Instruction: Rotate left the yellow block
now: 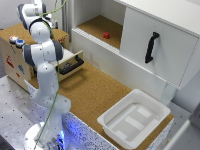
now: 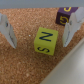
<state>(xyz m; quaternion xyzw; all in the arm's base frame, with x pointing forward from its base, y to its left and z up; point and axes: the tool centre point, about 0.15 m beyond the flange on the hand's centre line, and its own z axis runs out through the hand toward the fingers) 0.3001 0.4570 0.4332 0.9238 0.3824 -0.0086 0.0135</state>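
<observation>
The yellow block [image 2: 45, 41], with a dark letter N on top and an S on its side, lies on a cork surface in the wrist view. My gripper [image 2: 38, 32] is open and hangs above the block. One finger [image 2: 6, 30] and the other finger [image 2: 70, 31] stand on opposite sides of the block, and neither touches it. A purple block [image 2: 64, 16] with yellow letters lies just beyond it, close to one finger. In the exterior view the arm [image 1: 44, 52] hides the yellow block and the fingers.
The exterior view shows an open drawer [image 1: 70, 63] beside the arm and a white bin [image 1: 134, 118] at the front right. A red block [image 1: 106, 35] sits in the cabinet shelf. The white cabinet door has a black handle [image 1: 151, 46]. Coloured buttons [image 1: 16, 40] top a wooden box.
</observation>
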